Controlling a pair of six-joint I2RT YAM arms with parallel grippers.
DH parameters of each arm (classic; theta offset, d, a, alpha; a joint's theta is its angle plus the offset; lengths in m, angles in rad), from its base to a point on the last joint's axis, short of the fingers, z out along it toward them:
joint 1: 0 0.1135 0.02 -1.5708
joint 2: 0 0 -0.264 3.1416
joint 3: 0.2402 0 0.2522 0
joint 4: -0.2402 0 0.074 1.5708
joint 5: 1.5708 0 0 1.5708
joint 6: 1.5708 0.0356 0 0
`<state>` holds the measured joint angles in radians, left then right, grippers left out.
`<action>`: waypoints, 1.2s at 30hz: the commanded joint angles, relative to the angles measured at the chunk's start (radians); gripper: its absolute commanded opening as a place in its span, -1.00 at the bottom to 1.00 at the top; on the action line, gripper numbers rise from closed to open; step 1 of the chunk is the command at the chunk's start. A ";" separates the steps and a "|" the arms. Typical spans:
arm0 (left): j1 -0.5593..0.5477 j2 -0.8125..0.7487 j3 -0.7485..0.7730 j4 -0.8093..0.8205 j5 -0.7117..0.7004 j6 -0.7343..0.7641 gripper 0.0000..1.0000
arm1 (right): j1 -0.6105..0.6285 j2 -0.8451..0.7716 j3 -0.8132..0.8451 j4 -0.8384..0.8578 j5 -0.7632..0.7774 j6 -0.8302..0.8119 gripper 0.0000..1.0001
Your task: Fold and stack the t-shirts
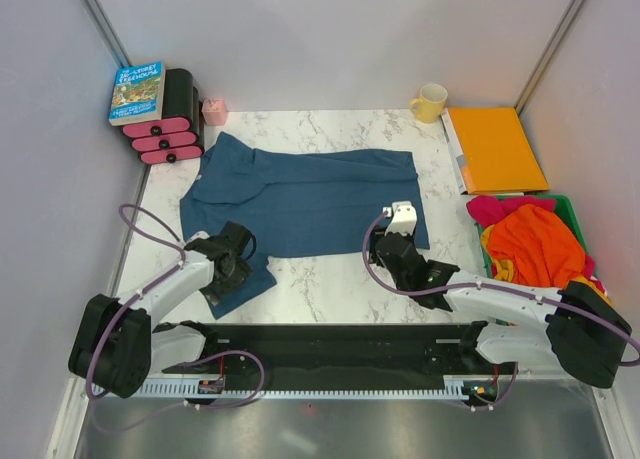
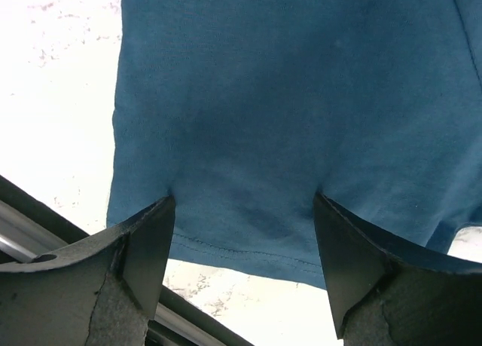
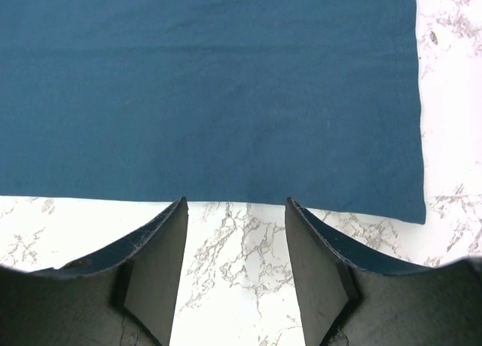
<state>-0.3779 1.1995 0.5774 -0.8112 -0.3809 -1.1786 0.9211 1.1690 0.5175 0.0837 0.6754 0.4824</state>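
Teal-blue t-shirt (image 1: 310, 194) lies spread flat on the marble table (image 1: 330, 284), so I set the left gripper (image 2: 245, 233), jaws apart, straddling its near-left hem, and the right gripper (image 3: 235, 233), jaws apart and empty, just short of the near-right edge, likely for a two-handed fold.

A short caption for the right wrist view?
Open fingers facing the edge of a blue t-shirt on a marble table.
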 commanded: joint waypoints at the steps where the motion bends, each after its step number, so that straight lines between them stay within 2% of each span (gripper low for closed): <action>1: -0.021 -0.054 -0.056 -0.002 0.004 -0.052 0.54 | 0.007 0.037 0.013 0.042 -0.007 0.019 0.23; 10: -0.039 -0.063 -0.042 -0.017 -0.029 -0.041 0.51 | 0.009 0.052 0.010 0.044 0.001 0.019 0.23; 16: -0.168 -0.127 0.025 -0.121 -0.119 -0.118 0.58 | 0.009 0.073 0.013 0.050 -0.008 0.021 0.23; 21: -0.236 -0.129 0.030 -0.172 -0.092 -0.194 0.59 | 0.007 0.086 0.015 0.050 -0.007 0.021 0.22; 29: -0.266 -0.051 -0.005 -0.125 -0.059 -0.231 0.57 | 0.009 0.089 0.013 0.048 -0.004 0.018 0.22; 32: -0.266 -0.020 -0.010 -0.097 -0.073 -0.224 0.44 | 0.007 0.084 0.009 0.048 -0.004 0.019 0.23; 35: -0.266 0.020 0.001 -0.074 -0.081 -0.214 0.41 | 0.007 0.081 0.007 0.047 -0.005 0.019 0.22; 36: -0.266 0.029 0.002 -0.068 -0.079 -0.211 0.31 | 0.007 0.080 0.007 0.045 -0.004 0.018 0.22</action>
<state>-0.6376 1.1908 0.5762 -0.9218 -0.4347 -1.3495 0.9257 1.2564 0.5175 0.0986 0.6689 0.4866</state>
